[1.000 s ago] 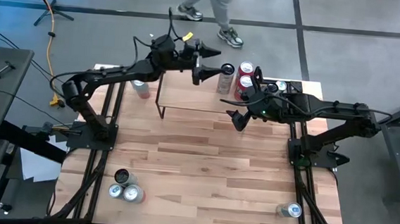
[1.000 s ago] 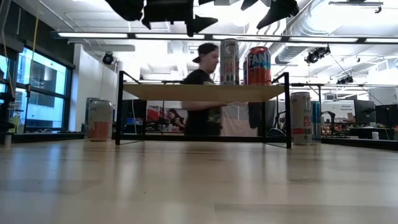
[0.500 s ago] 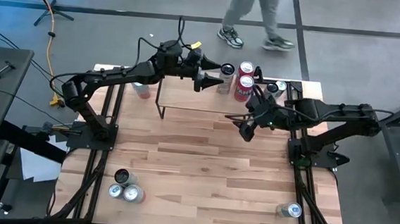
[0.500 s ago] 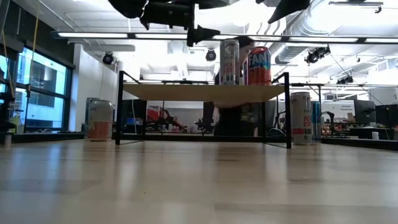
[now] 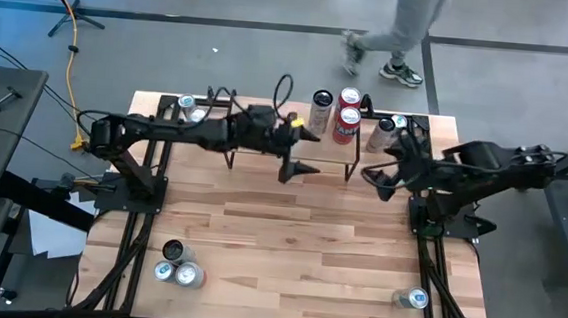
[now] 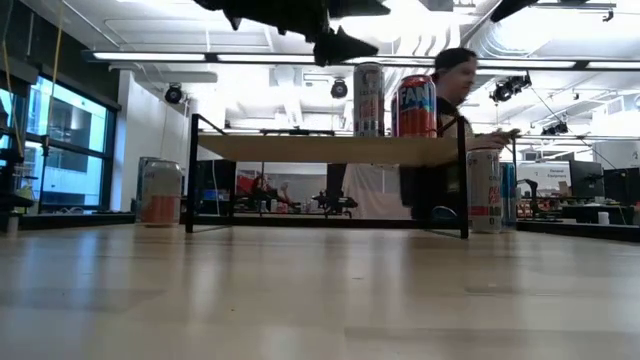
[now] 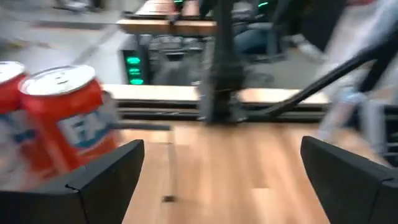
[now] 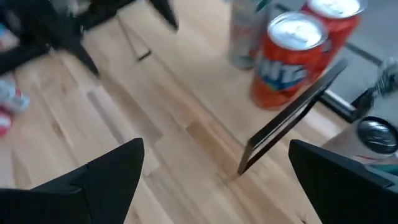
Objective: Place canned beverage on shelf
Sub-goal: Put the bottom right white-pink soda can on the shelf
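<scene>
Wooden tabletop (image 5: pixel 288 250) carries the shelf (image 5: pixel 264 163) at its far side. Left gripper (image 5: pixel 302 152), fingers spread wide and empty, is coming down near the silver can (image 5: pixel 319 110) standing beside two red cans (image 5: pixel 345 123) at the shelf's right end; right gripper (image 5: pixel 381 176), likewise spread and empty, has retreated rightward.

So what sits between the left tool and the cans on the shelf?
Nothing: in the high view only bare shelf top separates the open left tool from the cans.
</scene>
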{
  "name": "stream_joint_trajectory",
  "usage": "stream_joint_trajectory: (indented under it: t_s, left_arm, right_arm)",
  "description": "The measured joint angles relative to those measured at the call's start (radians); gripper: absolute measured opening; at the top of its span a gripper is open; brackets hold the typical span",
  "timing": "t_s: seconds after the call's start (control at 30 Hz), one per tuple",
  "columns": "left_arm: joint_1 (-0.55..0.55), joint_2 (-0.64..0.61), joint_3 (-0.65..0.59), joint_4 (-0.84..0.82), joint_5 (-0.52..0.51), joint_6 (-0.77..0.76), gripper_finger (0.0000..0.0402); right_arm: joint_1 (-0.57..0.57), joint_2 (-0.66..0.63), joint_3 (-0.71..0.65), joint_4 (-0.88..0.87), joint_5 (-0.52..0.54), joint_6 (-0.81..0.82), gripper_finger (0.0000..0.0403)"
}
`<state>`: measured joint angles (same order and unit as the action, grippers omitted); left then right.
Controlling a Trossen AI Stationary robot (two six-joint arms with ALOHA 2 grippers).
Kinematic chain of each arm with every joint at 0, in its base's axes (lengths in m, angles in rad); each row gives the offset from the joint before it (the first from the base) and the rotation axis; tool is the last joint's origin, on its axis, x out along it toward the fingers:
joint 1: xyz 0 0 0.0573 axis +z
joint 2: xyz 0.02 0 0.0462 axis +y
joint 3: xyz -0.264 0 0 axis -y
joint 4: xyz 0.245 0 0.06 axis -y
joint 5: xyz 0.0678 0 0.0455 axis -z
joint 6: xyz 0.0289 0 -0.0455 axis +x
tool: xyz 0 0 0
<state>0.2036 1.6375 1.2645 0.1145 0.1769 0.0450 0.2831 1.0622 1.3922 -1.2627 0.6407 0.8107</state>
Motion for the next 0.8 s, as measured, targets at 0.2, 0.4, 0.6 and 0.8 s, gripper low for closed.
stream_joint_trajectory:
  t_s: [0.2,0.4,0.6,0.8]
  left_arm:
    - [0.036,0.020,-0.048,0.137,-0.109,-0.078,0.0297]
    - [0.115,0.081,-0.050,0.184,-0.072,-0.190,0.0097]
    - [0.130,0.150,-0.049,0.258,0.051,-0.232,0.0015]
    - [0.137,0.175,-0.049,0.258,0.020,-0.176,0.0003]
  right_arm:
    - [0.045,-0.051,0.000,-0.036,0.089,0.051,0.0385]
    - [0.051,-0.048,0.000,-0.067,0.095,0.056,0.0385]
    - [0.050,-0.043,0.000,-0.083,0.118,0.056,0.0385]
    - [0.050,-0.043,0.000,-0.085,0.117,0.054,0.0385]
